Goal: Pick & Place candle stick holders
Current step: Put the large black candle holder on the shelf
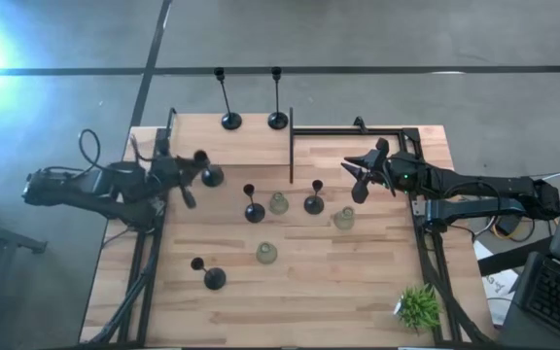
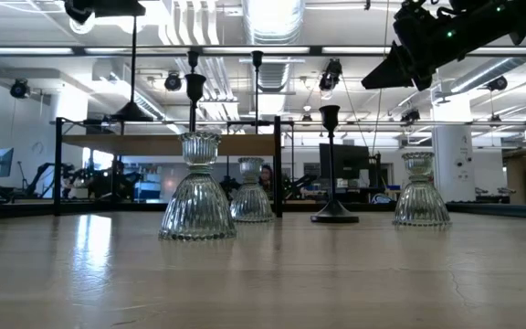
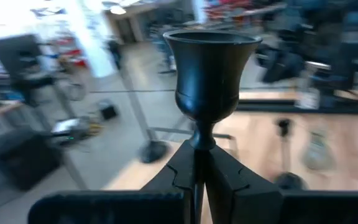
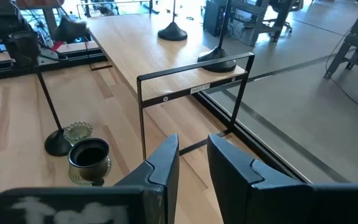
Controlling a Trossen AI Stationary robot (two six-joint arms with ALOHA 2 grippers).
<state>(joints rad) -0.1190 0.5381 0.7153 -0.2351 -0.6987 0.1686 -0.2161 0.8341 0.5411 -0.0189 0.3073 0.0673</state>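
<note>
A: Left pincer [image 3: 199, 163] is clenched on the thin stem of a black metal goblet-cupped candle holder [image 3: 209, 81], lifted over the wooden table [image 1: 358, 292] at its left edge. Narrow grip, so it could swivel or slip.

B: Right pincer [image 4: 192, 163] is released, nothing between its fingers. The held holder's base is visible.
</note>
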